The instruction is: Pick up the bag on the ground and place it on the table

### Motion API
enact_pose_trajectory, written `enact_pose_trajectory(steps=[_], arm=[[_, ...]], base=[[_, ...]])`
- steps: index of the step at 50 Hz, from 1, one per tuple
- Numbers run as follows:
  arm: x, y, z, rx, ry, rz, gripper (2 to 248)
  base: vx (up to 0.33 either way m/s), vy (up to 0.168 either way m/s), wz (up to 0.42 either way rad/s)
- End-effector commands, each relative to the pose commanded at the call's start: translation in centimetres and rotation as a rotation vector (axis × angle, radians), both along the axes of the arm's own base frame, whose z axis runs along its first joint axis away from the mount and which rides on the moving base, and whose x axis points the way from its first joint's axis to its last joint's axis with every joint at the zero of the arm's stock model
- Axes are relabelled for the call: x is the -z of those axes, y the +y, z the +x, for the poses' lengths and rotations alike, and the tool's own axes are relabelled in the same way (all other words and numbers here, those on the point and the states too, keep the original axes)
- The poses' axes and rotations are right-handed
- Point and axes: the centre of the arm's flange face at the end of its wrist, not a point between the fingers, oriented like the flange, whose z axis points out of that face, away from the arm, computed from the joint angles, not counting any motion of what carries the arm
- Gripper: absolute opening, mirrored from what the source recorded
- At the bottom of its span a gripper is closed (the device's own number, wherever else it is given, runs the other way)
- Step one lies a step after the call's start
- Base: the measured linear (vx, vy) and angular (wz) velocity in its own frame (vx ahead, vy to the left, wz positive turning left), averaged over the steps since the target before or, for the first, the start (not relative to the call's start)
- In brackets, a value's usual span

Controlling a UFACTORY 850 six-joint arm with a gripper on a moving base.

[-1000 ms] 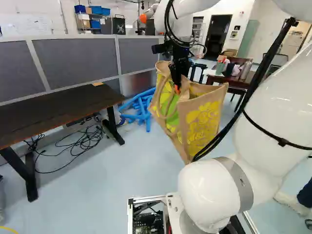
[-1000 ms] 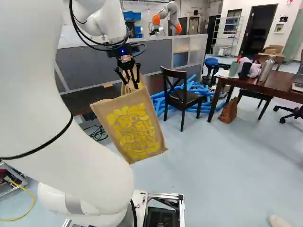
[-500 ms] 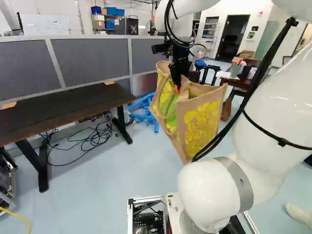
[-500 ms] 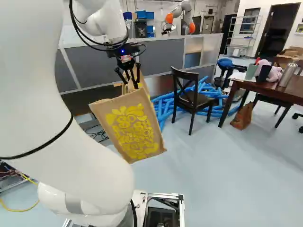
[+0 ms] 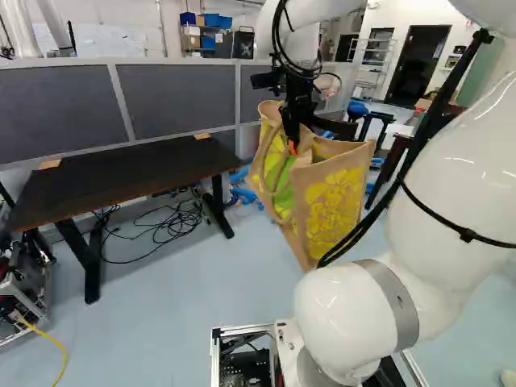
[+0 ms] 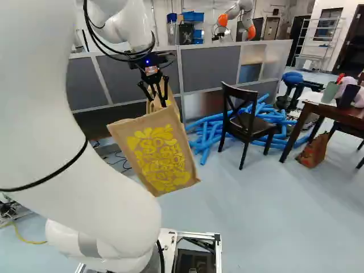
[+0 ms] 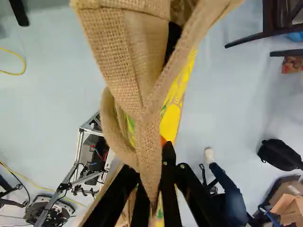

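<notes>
Pale blue floor [image 5: 185, 282] spreads beneath a long dark table [image 5: 121, 173] at the left of the left base view, which stands along a grey partition [image 5: 177, 97] with black cables [image 5: 173, 226] tangled below it. The burlap bag [image 6: 162, 151] hangs in the air ahead of the base, well apart from that table, tilted, its yellow-printed side facing the right base view. Lifting looks done, so the step in hand is the carry, and the table with the cables seems the likely goal, though a second table [image 6: 341, 114] at the right of the right base view could also be meant. As for the claw [image 7: 152, 163], it is nearly closed, its two black fingers [image 7: 169, 177] pinching a narrow fold of burlap at the bag's upper part; whether that is handle or rim I can't tell. Next, base and arm should bring the bag over the tabletop, high enough for its low corner to clear the edge, then lower it until the bottom bears and only then let go; soft as it is, it may swing or slump over
</notes>
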Motion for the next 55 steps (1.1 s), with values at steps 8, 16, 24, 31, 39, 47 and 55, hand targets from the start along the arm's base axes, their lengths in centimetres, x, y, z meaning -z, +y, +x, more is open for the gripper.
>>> enact_pose_trajectory(steps=[8,16,24,31,39,47,55], arm=[[0.00,0.00,0.00,0.000,0.000,0.000,24],[0.00,0.00,0.00,0.000,0.000,0.000,24],[0.00,0.00,0.00,0.000,0.000,0.000,24],[0.00,0.00,0.00,0.000,0.000,0.000,24],[0.00,0.00,0.00,0.000,0.000,0.000,24],[0.00,0.00,0.00,0.000,0.000,0.000,24],[0.00,0.00,0.00,0.000,0.000,0.000,24]], base=[[0.091,0.055,0.252],[0.096,0.056,0.260],[0.099,0.060,0.266],[0.111,0.061,0.276],[0.117,0.061,0.275],[0.119,0.061,0.272],[0.118,0.059,0.266]])
